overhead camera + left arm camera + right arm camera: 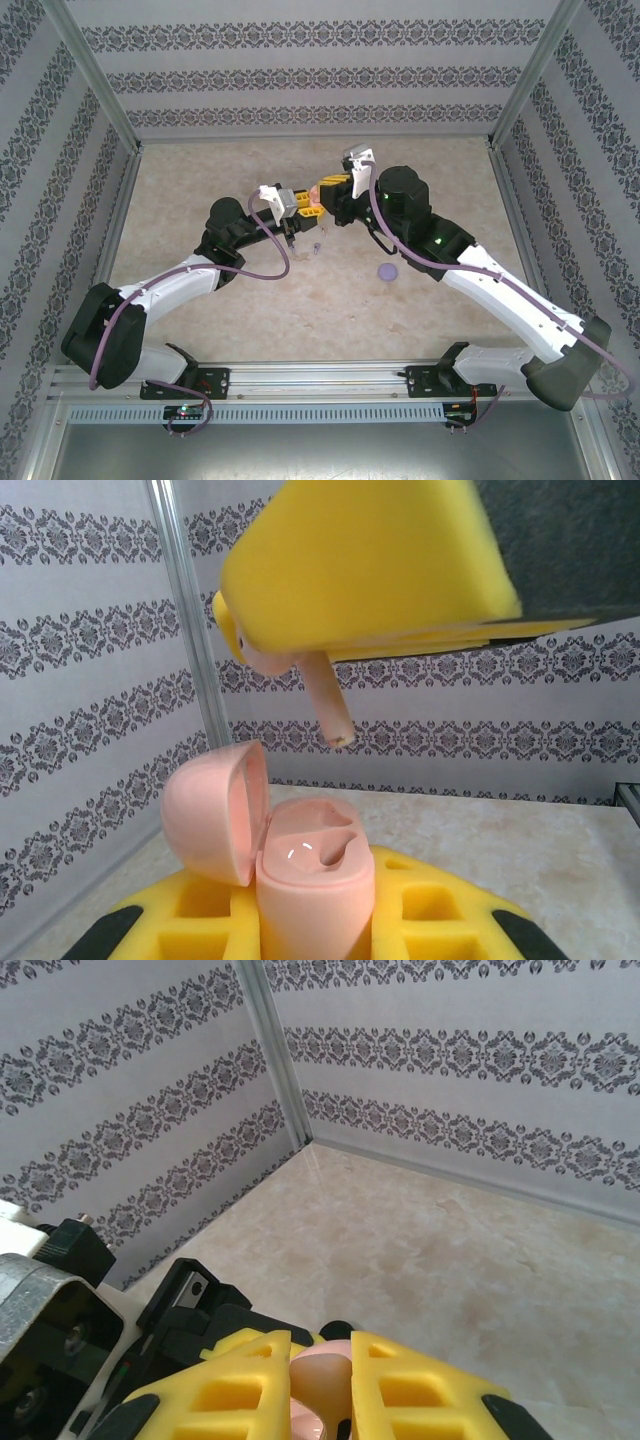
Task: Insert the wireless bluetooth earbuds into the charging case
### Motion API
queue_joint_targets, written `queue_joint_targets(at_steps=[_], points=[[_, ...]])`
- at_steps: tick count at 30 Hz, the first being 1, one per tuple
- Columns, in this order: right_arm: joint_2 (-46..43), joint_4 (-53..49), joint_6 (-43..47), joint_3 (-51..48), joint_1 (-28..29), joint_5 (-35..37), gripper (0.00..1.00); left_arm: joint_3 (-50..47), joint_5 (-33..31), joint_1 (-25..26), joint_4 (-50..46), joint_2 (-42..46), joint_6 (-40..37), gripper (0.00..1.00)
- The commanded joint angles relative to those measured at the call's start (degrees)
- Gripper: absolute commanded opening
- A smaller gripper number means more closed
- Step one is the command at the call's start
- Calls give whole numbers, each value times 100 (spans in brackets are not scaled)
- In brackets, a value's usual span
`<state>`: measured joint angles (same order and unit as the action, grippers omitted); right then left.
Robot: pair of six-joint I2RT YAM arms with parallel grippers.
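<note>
Both arms meet over the middle of the beige marbled table (250,300), well above its surface. The left gripper (315,925) is clenched on the pale pink, rounded plastic charging case (315,880), foam fingers on either flank. That holds the case upright with its mouth facing up, which is just how a receiving hand should offer it. The domed pink lid (215,810) is swung fully open to the left, so nothing blocks the way in, and a glossy moulded well (330,852) lies exposed.

Directly above it hangs the right gripper (320,1365), its yellow foam pads (370,570) squeezed on the head of a small pale pink stemmed earbud (328,705). Gripping the head leaves the stem free and pointing down, slightly tilted, so the stem can lead into the socket. Stem tip and case are apart, with clear air between them.

By my reading this is the final alignment before the descent. The stem's lean will need to match the well's shape, or the earbud could catch on the rim.

Down on the table, nearer the bases, sits a flat purple round disc (388,271). To its left is a tiny purple piece (316,247), too small to identify, lying well apart from the action.
</note>
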<state>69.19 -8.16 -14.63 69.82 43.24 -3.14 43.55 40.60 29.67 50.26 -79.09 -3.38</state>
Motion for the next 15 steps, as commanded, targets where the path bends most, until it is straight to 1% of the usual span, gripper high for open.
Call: queue_joint_targets(at_steps=[1,15], points=[[68,200,-106,-122,53,-124,17,246,156,88,333,-43,49,0],[157,191,-107,-247,72,-55,16,257,125,85,218,36,-60,0]])
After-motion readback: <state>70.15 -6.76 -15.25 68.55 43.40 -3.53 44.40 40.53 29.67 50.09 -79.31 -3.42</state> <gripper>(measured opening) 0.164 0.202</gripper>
